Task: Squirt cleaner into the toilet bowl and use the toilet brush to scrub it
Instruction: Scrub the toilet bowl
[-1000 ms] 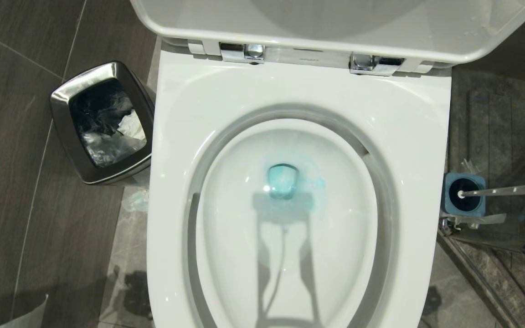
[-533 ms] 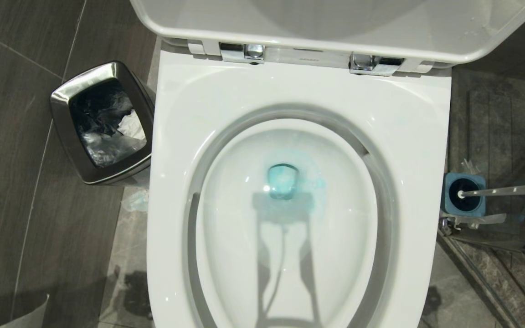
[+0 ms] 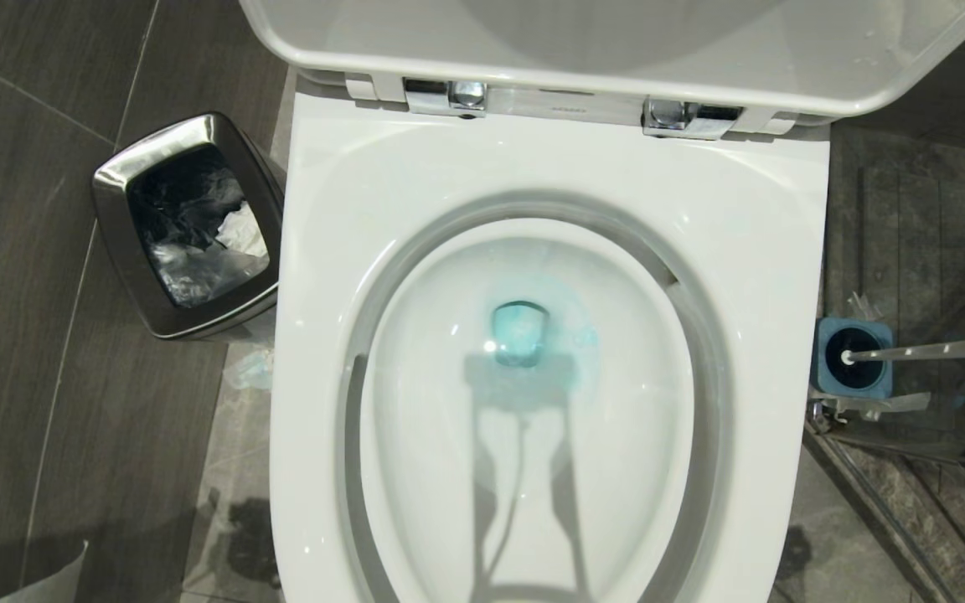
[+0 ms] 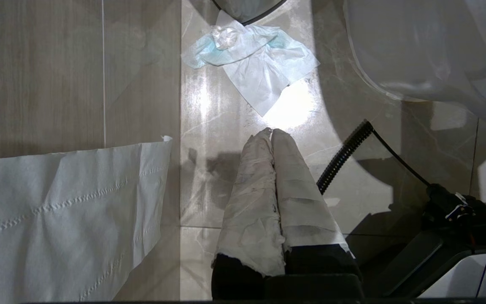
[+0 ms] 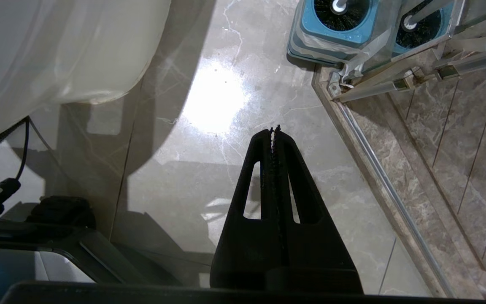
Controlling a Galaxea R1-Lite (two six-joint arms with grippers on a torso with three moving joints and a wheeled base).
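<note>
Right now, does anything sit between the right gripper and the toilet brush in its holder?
Nothing visible does. The right gripper hangs shut over bare floor, and the toilet brush stands in its blue holder beyond it, beside the glass door's metal frame. Only open tile lies between.

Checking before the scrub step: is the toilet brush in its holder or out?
In. The toilet brush has its black head seated in the blue holder beside the toilet bowl, and neither gripper holds it.
</note>
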